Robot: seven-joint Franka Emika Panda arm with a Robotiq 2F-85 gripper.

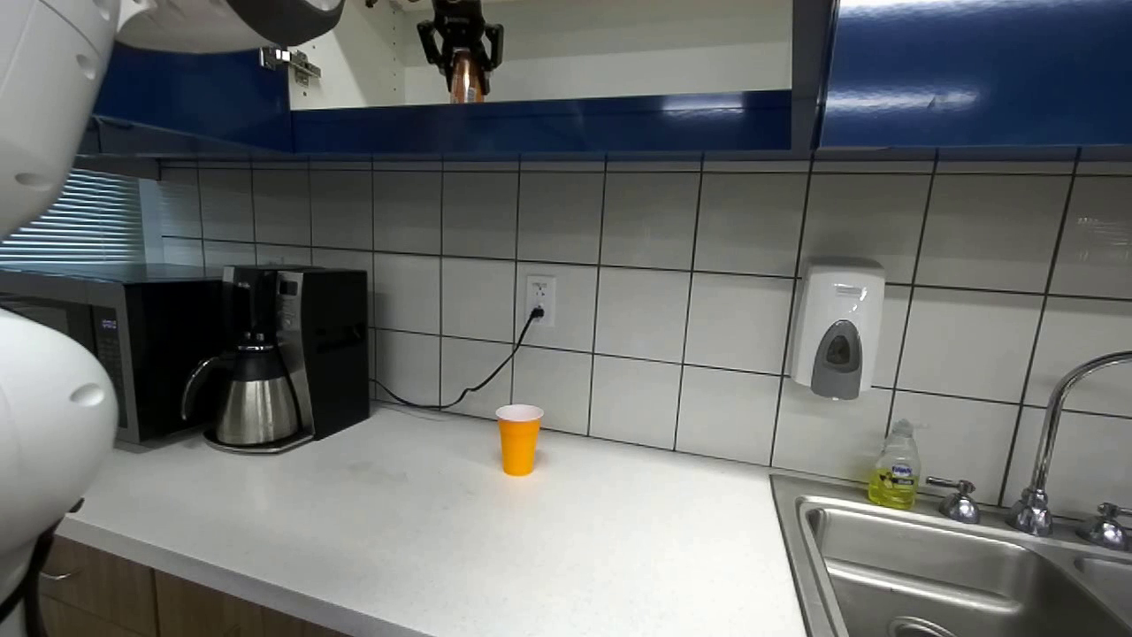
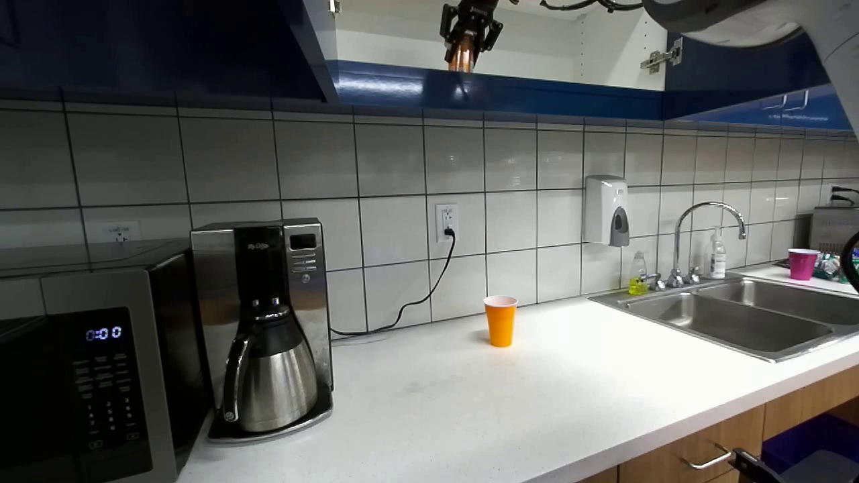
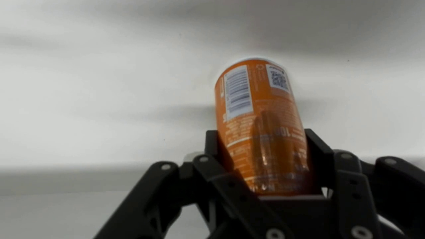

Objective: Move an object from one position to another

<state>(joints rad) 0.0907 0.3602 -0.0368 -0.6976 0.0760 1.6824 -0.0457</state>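
In an exterior view we list one pincer [image 1: 466,64], clasping one orange canister [image 1: 467,82] inside an open cupboard [image 1: 619,53]; one orange cup [image 1: 518,444], upright on the table [image 1: 566,544]. In an exterior view we enter one coffee maker [image 2: 260,265], beside a microwave [image 2: 67,362]. In the wrist view, canister between both fingers [image 3: 211,142]; contact with the cupboard we cannot tell.

In an exterior view the white arm [image 1: 53,106] lines the left edge, its black hand [image 1: 467,76] pointing down near top centre; in the wrist view both fingers [image 3: 349,186] are clamped.
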